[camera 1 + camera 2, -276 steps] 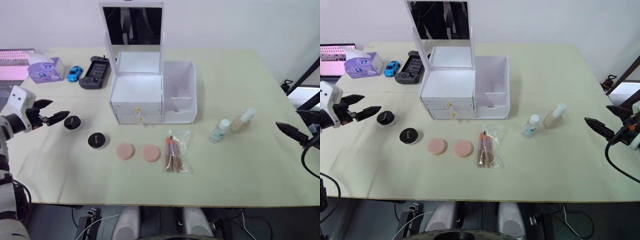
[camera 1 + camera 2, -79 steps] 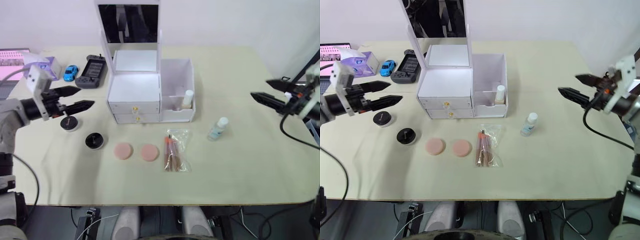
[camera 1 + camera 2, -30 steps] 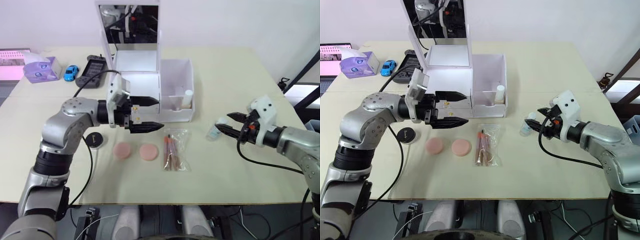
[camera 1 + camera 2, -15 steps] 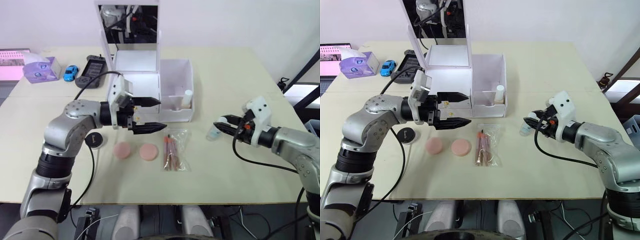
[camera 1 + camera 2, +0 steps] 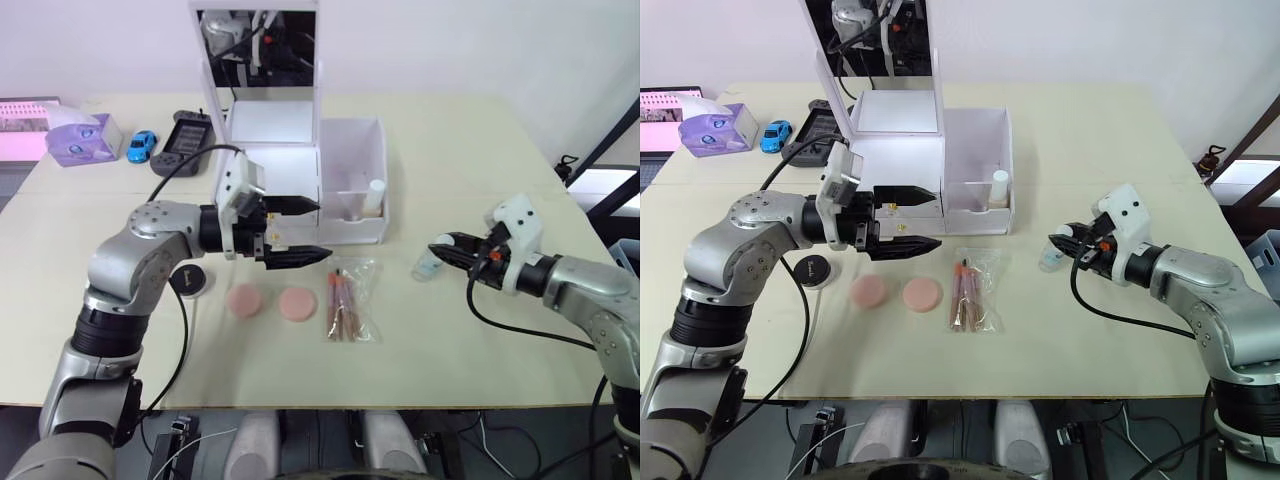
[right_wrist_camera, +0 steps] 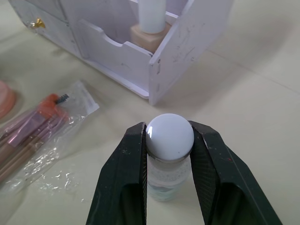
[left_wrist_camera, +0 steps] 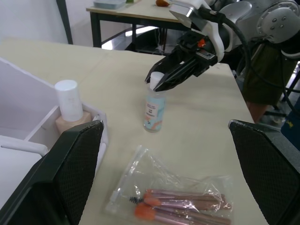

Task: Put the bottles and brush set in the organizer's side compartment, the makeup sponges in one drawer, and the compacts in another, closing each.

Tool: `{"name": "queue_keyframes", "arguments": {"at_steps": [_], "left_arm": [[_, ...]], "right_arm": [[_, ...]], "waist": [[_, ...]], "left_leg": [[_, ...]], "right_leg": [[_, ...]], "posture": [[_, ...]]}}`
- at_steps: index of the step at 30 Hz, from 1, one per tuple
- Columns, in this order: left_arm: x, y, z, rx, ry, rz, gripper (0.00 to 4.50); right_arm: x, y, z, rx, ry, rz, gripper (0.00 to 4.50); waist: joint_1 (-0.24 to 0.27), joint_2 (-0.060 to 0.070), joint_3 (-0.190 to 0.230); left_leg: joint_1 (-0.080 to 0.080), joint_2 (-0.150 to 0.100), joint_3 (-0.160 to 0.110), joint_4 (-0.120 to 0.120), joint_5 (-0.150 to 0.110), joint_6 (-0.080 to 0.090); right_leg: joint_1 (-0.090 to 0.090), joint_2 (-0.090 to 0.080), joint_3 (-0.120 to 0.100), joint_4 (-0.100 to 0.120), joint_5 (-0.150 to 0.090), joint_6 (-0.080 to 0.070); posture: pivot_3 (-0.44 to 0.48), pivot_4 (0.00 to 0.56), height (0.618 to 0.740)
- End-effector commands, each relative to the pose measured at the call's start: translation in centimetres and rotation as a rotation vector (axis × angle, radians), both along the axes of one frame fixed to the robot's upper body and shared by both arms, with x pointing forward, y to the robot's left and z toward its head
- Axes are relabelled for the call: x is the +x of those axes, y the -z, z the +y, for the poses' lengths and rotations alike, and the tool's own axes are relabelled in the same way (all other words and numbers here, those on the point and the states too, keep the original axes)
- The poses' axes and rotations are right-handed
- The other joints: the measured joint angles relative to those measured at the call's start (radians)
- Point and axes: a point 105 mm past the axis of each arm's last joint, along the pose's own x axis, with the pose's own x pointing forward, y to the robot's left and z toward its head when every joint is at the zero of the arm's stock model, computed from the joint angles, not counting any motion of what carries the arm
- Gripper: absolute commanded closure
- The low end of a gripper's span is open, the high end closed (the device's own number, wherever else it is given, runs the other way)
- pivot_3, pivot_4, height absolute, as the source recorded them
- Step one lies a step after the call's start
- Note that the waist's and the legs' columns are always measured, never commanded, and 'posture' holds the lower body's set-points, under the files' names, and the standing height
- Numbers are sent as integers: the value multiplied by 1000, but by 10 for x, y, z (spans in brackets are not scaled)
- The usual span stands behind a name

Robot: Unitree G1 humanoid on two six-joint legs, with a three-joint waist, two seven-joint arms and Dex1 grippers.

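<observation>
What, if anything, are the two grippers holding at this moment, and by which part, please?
The right gripper clamps the clear teal-labelled bottle by its white cap, the bottle standing on the table. The left gripper is open and holds nothing.

Both arms are built of rounded silver-grey segments joined by black bands at the joints. Each wrist ends in a white, angular block with a black housing in front of it. A loose black cable loops along each arm from the wrist toward the elbow. The left gripper [image 5: 292, 230] has two long, black, tapering fingers with a matte, finely textured surface. The right gripper [image 5: 1068, 241] has the same black fingers, with small orange-red marks on the housing behind them.
</observation>
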Motion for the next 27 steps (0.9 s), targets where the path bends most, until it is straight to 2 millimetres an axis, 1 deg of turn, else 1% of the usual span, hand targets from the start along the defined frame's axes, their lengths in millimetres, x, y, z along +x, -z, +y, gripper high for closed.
{"name": "queue_keyframes", "arguments": {"at_steps": [1,7,10,12,14,17,19,23,27], "left_arm": [[1,-9,3,3,-13,-54,0],[4,-7,4,4,-23,-58,0],[5,-7,6,3,-27,-59,0],[7,-7,12,4,-46,-60,0],[9,-7,19,6,-72,-64,0],[13,-8,32,3,-128,-79,0],[14,-8,38,5,-152,-87,0],[9,-9,56,-21,-229,-82,0],[1,-6,64,-28,-281,-81,0]], "right_arm": [[-4,-27,4,13,-49,-86,3379],[-2,-29,9,31,-65,-87,3379],[-2,-35,14,51,-96,-106,3379],[-5,-50,22,82,-143,-129,3379],[-9,-63,31,71,-207,-134,3379],[-10,-87,44,54,-287,-157,3379],[-9,-97,51,52,-321,-165,3379],[7,-118,73,7,-397,-191,3379],[25,-126,91,-19,-463,-191,3379]], "waist": [[-1,0,0],[0,0,0],[0,0,0],[-2,0,0],[-5,1,0],[-4,1,1],[-2,1,1],[-6,1,1],[-3,1,1]], "left_leg": [[0,0,0,0,0,0],[0,0,0,0,0,0],[0,0,0,0,0,0],[0,0,0,0,0,0],[0,0,0,0,0,0],[0,0,0,-1,0,0],[0,1,0,-1,0,0],[-1,1,0,-2,0,0],[-1,1,0,-2,0,0]], "right_leg": [[0,0,0,0,0,0],[0,0,0,0,0,0],[0,0,0,0,0,0],[0,0,0,0,0,0],[0,0,0,0,0,0],[-1,0,0,0,0,0],[-1,1,0,0,0,0],[-2,0,0,-1,1,-1],[-3,0,0,-1,1,-2]], "posture": [[0,150,740],[0,150,740],[0,150,740],[0,150,740],[0,150,740],[0,150,740],[0,150,740],[0,150,740],[0,150,740]]}}
